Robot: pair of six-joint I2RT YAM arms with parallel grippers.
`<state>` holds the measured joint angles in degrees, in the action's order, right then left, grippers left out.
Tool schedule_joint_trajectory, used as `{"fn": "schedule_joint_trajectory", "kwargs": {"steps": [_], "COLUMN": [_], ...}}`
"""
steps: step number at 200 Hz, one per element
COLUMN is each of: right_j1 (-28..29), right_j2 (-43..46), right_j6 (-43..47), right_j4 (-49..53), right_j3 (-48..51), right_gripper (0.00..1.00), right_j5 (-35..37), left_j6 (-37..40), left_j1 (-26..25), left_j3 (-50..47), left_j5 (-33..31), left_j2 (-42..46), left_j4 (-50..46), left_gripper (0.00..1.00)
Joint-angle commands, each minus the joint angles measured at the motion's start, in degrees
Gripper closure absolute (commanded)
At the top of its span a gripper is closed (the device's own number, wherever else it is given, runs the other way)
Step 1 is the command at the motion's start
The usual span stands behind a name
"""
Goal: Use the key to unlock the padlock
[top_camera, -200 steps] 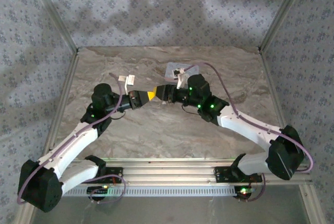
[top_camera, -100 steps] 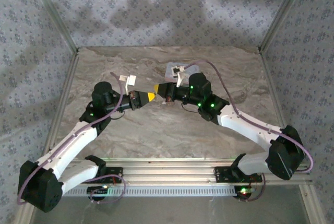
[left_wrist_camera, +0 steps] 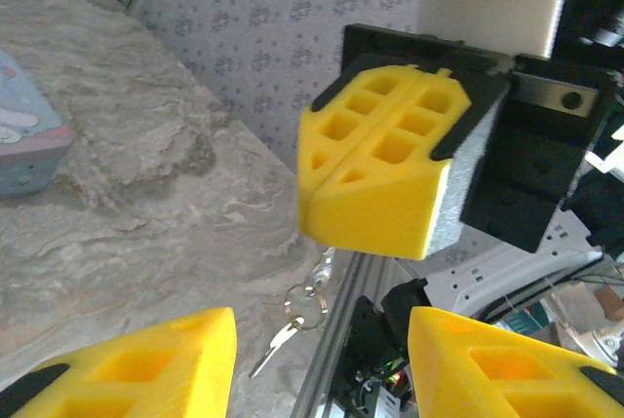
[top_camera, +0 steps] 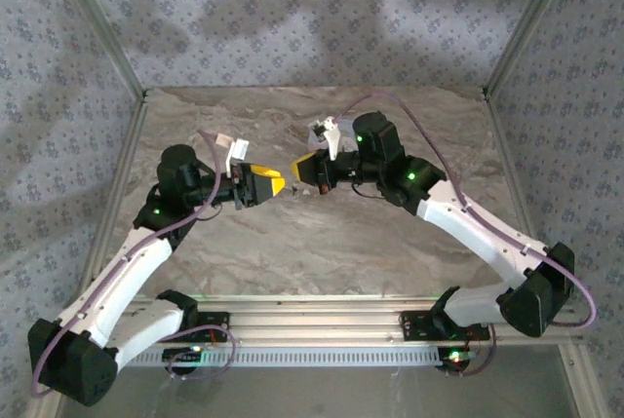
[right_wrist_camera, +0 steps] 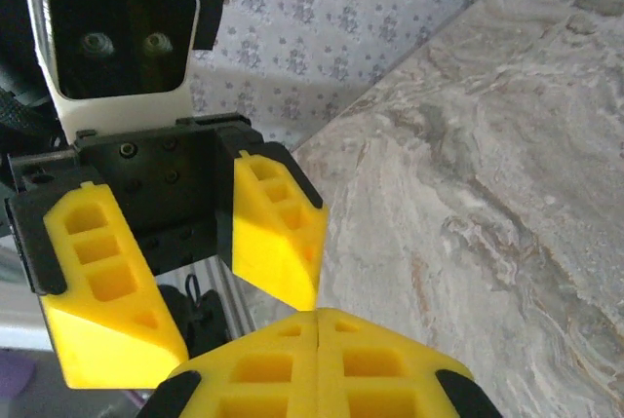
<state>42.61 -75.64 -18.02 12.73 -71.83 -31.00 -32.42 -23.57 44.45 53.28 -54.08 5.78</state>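
Opening your left gripper point(top_camera: 273, 184) once the right gripper point(left_wrist_camera: 375, 189) clamped the chain point(left_wrist_camera: 323, 268), you handed over the key point(left_wrist_camera: 279, 339); unlocking remained

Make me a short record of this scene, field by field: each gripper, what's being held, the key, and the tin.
left gripper: open, nothing between its fingers, tips facing the right gripper
right gripper: shut, raised above the table
held: key ring hangs from under the shut pads
key: dangles from the ring, slanting down, clear of both grippers' pads
tin: lies on the table, apart from both grippers
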Motion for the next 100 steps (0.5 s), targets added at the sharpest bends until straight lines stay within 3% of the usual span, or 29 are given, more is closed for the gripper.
{"fn": "schedule_joint_trajectory", "kwargs": {"steps": [1,100], "right_j1": [-0.4,-1.1], "right_j2": [1.1,3.6], "right_j6": [1.8,-2.3], "right_j4": [0.4,-7.2], "right_j3": [-0.6,3.0], "right_gripper": [1.0,1.0], "right_j5": [-4.5,-6.4], "left_j6": [0.1,-3.4], "left_j1": [-2.0,-4.8], "left_j3": [-1.0,-2.3], "left_j5": [2.0,-0.1], "left_j2": [1.1,-2.2], "left_j4": [6.6,13.6], "left_gripper": [0.5,0.53]}}
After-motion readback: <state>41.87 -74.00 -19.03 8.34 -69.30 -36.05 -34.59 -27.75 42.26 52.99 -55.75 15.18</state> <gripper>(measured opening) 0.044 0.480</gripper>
